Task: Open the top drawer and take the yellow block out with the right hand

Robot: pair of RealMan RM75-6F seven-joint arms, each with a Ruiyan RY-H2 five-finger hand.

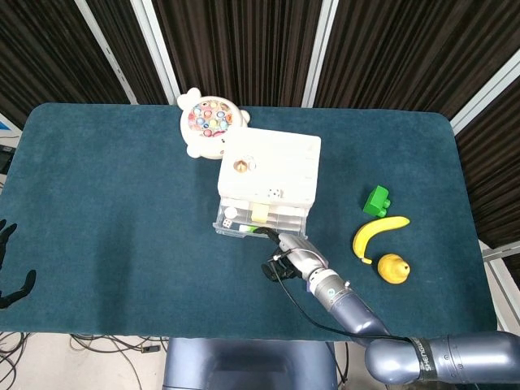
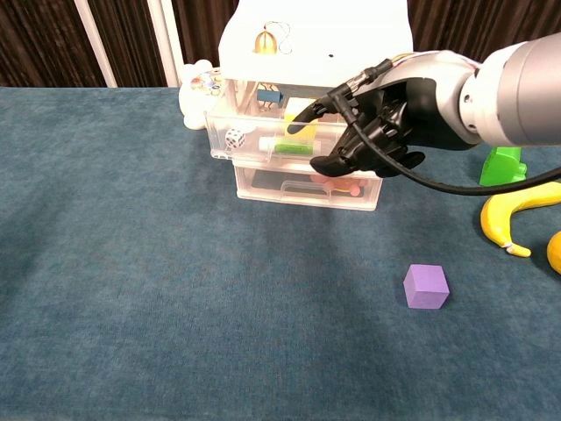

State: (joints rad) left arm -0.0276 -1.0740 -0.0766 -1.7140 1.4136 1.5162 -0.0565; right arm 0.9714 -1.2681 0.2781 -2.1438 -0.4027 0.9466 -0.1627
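Yellow block (image 1: 259, 214) (partly behind right hand (image 2: 381, 127))

- My right hand (image 2: 379, 132) hangs above the table's middle, fingers loosely curled with one stretched forward, holding nothing.
- My left hand (image 1: 10, 272) shows over the table's left end, fingers spread.

Right hand (image 2: 377, 132): black fingers and palm, jointed segments, with a silver-grey back plate. A black cable (image 2: 456, 186) loops from the hand and runs under the wrist. Thin coloured wires show at the top of the hand near the wrist. The forearm (image 1: 349, 305) is a smooth metallic blue-grey tube; small lettering on its lower segment is too small to read. Left hand (image 1: 10, 276): black fingers only, at the frame edge.
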